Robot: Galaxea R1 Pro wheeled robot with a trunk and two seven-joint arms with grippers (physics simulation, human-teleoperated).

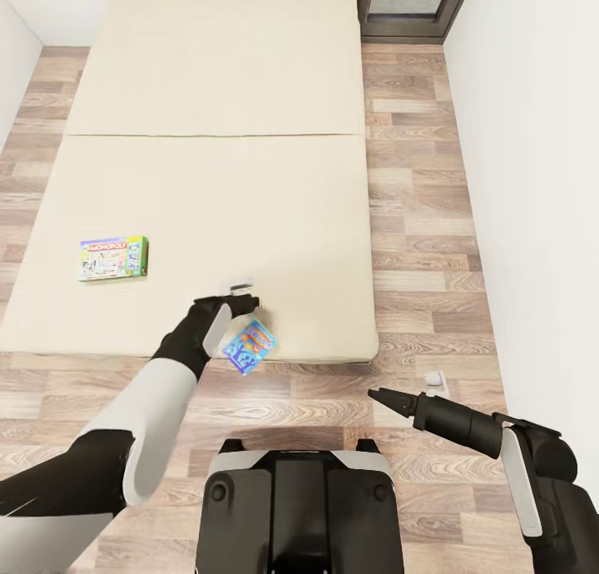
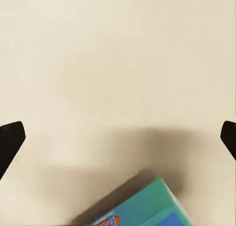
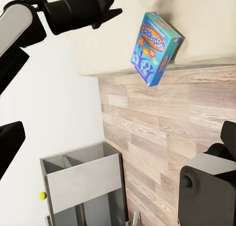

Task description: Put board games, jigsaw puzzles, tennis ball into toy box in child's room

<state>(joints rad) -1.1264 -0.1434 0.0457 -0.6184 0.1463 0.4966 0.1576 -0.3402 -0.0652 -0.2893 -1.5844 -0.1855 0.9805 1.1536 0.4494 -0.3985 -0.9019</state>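
Hovering over bed's (image 1: 249, 183) near edge, left gripper (image 1: 241, 295) has fingers spread, nothing held. Blue board game (image 1: 249, 345) lies tilted just near-right of it, overhanging edge, long axis diagonal. Monopoly board game (image 1: 114, 258) well left. Right gripper (image 1: 384, 397) farther off; open.

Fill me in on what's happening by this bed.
The robot stands at the foot of the bed. Its left tool is over the bed's near edge, right by the blue game, which is tilted up at that edge; it is not gripped. The left wrist view shows the fingers spread wide. The Monopoly box lies flat on the bed, untouched. The right tool hangs over the floor, holding nothing.
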